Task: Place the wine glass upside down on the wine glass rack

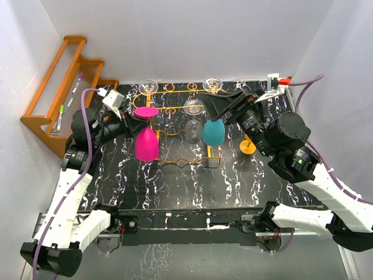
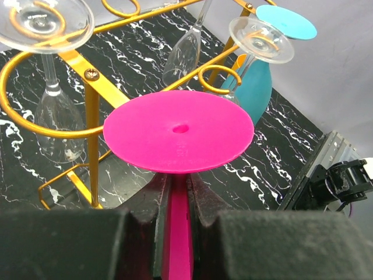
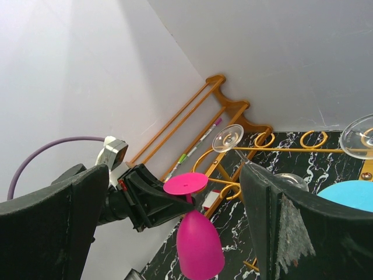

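Note:
My left gripper is shut on the stem of a pink wine glass and holds it upside down, foot up, above the table. It is at the left end of the orange-gold wire rack, just short of a gold loop. The pink glass also shows in the right wrist view. Two clear glasses and a teal glass hang upside down in the rack. My right gripper is open and empty above the teal glass, its fingers spread wide.
A brown wooden stepped rack with pens stands at the far left against the wall. Another clear glass is inside the wire rack. A small orange glass stands on the black marbled table right of the rack. White walls enclose the table.

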Action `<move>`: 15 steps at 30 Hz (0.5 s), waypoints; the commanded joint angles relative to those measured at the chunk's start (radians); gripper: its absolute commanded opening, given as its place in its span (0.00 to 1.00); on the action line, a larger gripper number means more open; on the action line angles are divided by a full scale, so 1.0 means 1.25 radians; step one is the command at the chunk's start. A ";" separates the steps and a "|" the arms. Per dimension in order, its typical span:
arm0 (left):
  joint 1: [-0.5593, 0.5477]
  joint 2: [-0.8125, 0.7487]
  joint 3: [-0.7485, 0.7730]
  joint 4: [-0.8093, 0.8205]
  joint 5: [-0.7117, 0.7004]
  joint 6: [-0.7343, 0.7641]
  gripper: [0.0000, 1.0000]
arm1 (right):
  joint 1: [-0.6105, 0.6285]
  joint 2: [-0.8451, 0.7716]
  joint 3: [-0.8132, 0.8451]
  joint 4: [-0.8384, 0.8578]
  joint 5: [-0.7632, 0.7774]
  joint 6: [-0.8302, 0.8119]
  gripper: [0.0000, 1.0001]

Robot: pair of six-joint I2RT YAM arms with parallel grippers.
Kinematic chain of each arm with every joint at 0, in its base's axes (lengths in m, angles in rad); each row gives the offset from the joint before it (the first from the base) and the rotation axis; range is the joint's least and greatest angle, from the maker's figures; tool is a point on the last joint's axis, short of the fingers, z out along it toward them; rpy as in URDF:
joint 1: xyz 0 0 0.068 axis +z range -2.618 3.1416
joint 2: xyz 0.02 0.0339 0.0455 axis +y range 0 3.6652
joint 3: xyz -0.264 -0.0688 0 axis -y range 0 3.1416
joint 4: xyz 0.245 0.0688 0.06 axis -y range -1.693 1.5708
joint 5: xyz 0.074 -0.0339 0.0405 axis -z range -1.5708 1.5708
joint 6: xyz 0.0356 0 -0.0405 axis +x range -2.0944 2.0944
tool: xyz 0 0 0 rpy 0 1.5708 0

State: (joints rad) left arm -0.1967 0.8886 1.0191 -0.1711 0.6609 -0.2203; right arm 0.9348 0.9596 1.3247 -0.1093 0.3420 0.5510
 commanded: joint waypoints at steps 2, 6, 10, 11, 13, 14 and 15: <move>-0.002 -0.012 -0.019 0.044 -0.003 -0.006 0.00 | 0.001 -0.013 0.000 0.027 0.002 -0.008 0.98; -0.002 -0.010 -0.027 0.056 -0.006 -0.014 0.00 | 0.002 -0.016 -0.002 0.027 0.003 -0.009 0.98; -0.002 -0.005 -0.029 0.068 -0.012 -0.021 0.00 | 0.001 -0.017 -0.003 0.027 0.006 -0.011 0.98; -0.002 -0.004 -0.030 0.071 -0.014 -0.022 0.00 | 0.002 -0.017 -0.003 0.027 0.006 -0.012 0.98; -0.002 -0.002 -0.032 0.074 -0.021 -0.023 0.00 | 0.001 -0.018 -0.005 0.023 0.010 -0.019 0.98; -0.002 0.000 -0.034 0.073 -0.024 -0.023 0.00 | 0.002 -0.016 -0.003 0.015 0.015 -0.022 0.98; -0.002 0.002 -0.038 0.074 -0.027 -0.021 0.00 | 0.002 -0.013 0.003 0.000 0.023 -0.024 0.98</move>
State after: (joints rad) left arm -0.1967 0.8932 0.9863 -0.1177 0.6407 -0.2428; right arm 0.9348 0.9550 1.3197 -0.1097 0.3435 0.5488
